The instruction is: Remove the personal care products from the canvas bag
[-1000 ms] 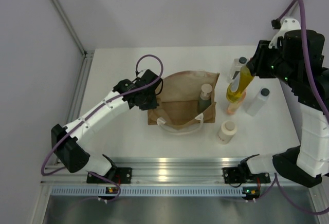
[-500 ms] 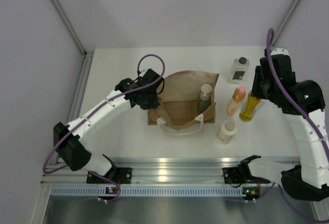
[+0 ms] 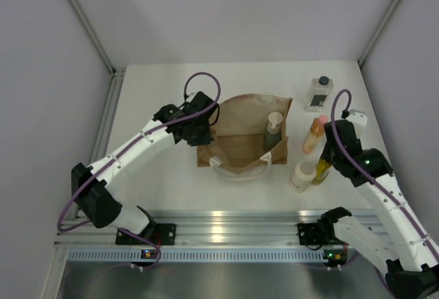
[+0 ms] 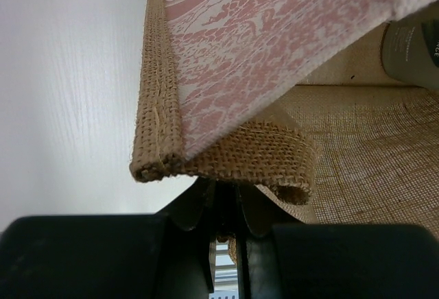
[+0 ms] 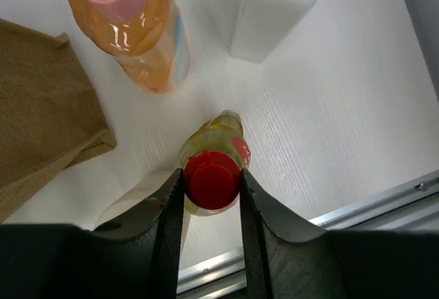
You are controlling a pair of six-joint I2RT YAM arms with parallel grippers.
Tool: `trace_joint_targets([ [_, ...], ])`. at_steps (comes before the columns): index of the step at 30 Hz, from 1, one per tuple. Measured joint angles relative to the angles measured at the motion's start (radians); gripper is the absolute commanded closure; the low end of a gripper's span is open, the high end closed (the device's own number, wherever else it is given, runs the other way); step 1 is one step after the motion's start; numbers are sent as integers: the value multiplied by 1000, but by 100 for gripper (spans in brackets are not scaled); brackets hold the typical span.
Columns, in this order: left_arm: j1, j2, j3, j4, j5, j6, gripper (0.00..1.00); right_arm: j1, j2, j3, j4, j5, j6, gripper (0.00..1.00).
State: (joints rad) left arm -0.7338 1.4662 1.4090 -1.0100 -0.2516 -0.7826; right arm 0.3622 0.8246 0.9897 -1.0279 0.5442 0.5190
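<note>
A: Where's the yellow bottle with the red cap (image 5: pixel 212 177)?

B: Clamped by its cap in the right gripper (image 3: pixel 323 166), just at 3 o'clock of the cream cylinder (image 3: pixel 302 174).

A: Risk?

B: Set down crooked, it could topple both. The left gripper (image 4: pixel 223 201) pinches the tan canvas bag (image 3: pixel 236 141) at its 9 o'clock rim; a slip folds it over the grey pump bottle (image 3: pixel 274 132) inside.

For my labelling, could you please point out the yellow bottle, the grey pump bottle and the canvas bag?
yellow bottle (image 5: pixel 212 179): right wrist view, on its red cap.
grey pump bottle (image 3: pixel 273 136): top external view, on its body.
canvas bag (image 3: pixel 234 141): top external view, on bare fabric.
</note>
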Motion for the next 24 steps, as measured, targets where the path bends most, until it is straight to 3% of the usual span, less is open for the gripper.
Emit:
trace_joint_targets([
  [3,0,-2,1,0,0,1,100,0,-60,-88,77,17,7,99],
  [6,0,-4,1,0,0,1,100,-3,-101,-128,128,25,9,62],
  [7,0,-5,1,0,0,1,100,-3,-110,-135,137,27,11,38],
  [10,0,-5,1,0,0,1,100,-3,-126,-140,165,31,13,8],
  [12,0,-5,1,0,0,1,100,-3,-125,-130,167,32,10,1],
  [18,0,-5,1,0,0,1,100,-3,-24,50,143,-3,-14,1],
  [22,0,-5,1,0,0,0,100,5,92,247,146,-182,-40,1],
  [24,0,-5,1,0,0,-1,100,27,159,343,150,-277,-47,6],
])
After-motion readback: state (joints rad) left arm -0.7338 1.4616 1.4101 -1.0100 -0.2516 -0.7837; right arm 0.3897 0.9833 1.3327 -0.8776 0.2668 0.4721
